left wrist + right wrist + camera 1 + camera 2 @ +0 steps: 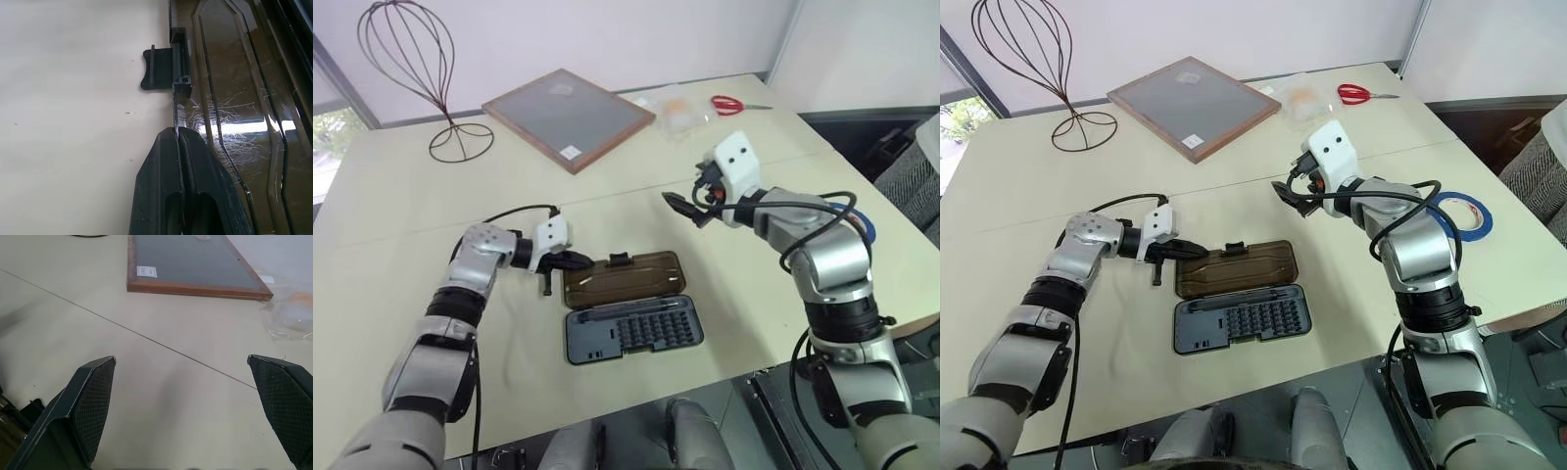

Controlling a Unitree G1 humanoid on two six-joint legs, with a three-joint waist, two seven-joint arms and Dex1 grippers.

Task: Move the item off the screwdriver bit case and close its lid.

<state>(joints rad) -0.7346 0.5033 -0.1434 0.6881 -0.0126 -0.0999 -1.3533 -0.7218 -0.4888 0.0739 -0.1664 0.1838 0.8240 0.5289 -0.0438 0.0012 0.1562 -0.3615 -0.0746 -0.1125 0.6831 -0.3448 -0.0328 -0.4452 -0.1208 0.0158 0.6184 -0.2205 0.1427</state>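
Note:
The screwdriver bit case [634,333] lies open near the table's front edge, with rows of bits in its dark grey base. Its lid [626,279], smoky brown, lies flat behind the base with the latch tab [156,68] at its far edge. My left gripper [585,260] sits at the lid's left end, shut on the lid's thin rim [174,105]. The item, a blue tape roll [1459,213], lies on the table to the right, off the case and partly behind my right arm. My right gripper [1293,196] hovers open and empty above the table, behind the case.
A wood-framed grey panel [568,116] lies at the back centre, with a wire stand [421,69] at the back left. Red scissors [729,104] and a clear plastic bag [675,106] lie at the back right. The table's front edge runs just before the case.

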